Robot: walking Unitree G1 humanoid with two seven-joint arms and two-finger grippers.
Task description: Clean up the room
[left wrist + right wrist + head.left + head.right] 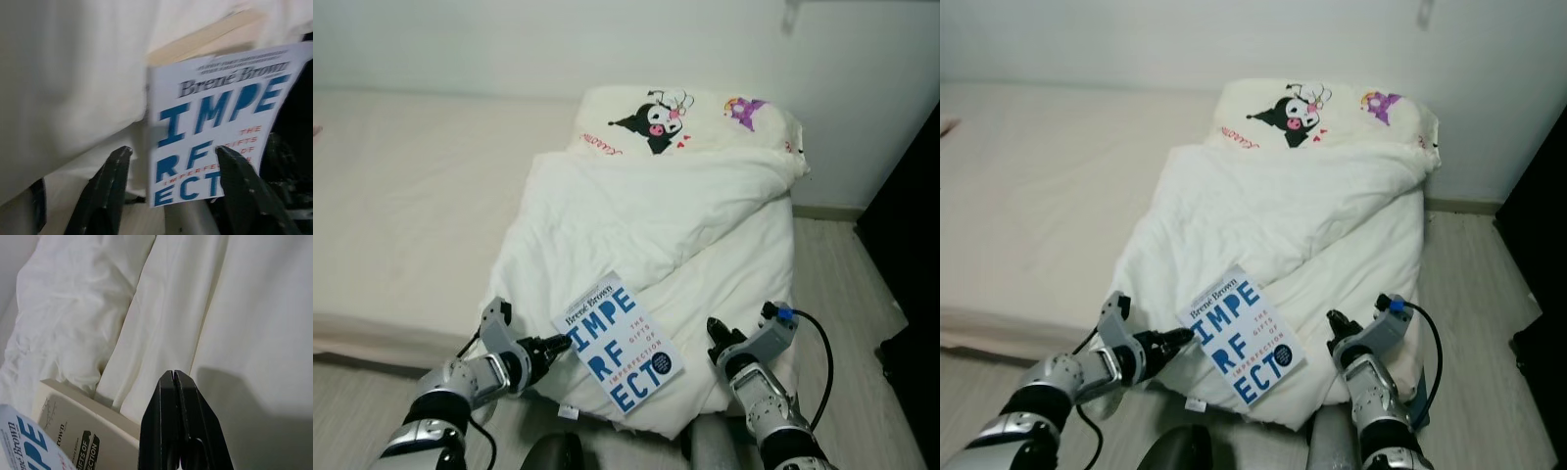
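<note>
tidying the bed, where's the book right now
The book lies face up on the near end of the white duvet, between the open left gripper and the shut right gripper.

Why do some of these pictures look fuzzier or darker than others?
Left wrist view: the book is close to the lens, so its title is readable, and the open left tool frames it as soft dark shapes. Right wrist view: the shut right tool casts a grey shadow on the duvet. Eye views: even, soft light.
</note>
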